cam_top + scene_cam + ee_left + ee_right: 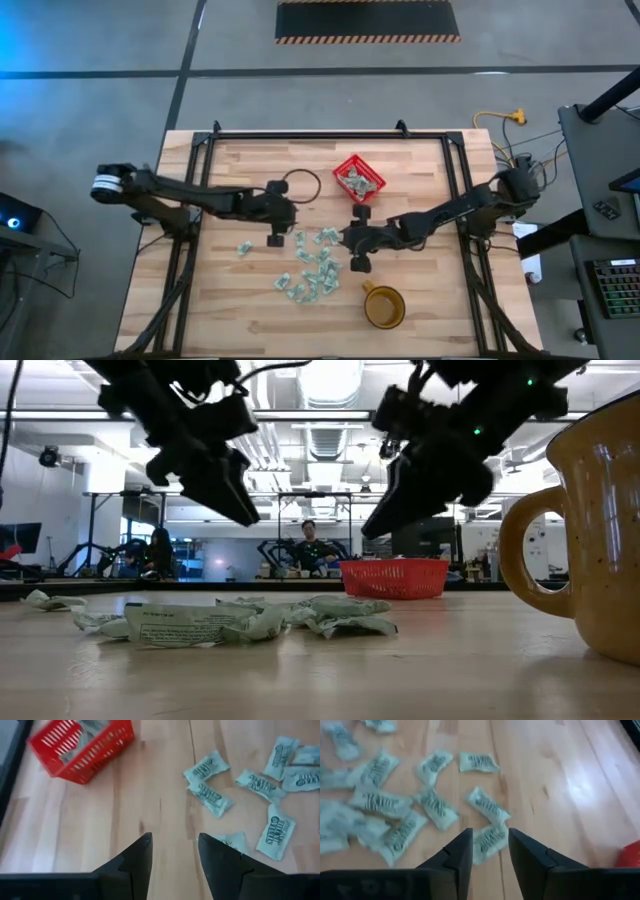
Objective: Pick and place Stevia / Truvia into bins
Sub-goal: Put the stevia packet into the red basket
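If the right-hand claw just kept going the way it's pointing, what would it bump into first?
Most likely the pale green sachet lying just ahead of the right gripper, between its open fingers, though how far above the table it hangs is unclear.

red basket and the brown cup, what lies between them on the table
Only bare wood: in the high view, the stretch from the red basket down to the cup holds no sachets; the right arm's tool hangs over it.

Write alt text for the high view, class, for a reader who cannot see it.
Two dark robot arms reach inward over a wooden table toward scattered pale green sachets. A red basket holding sachets sits farther back, and an amber cup stands near the front.
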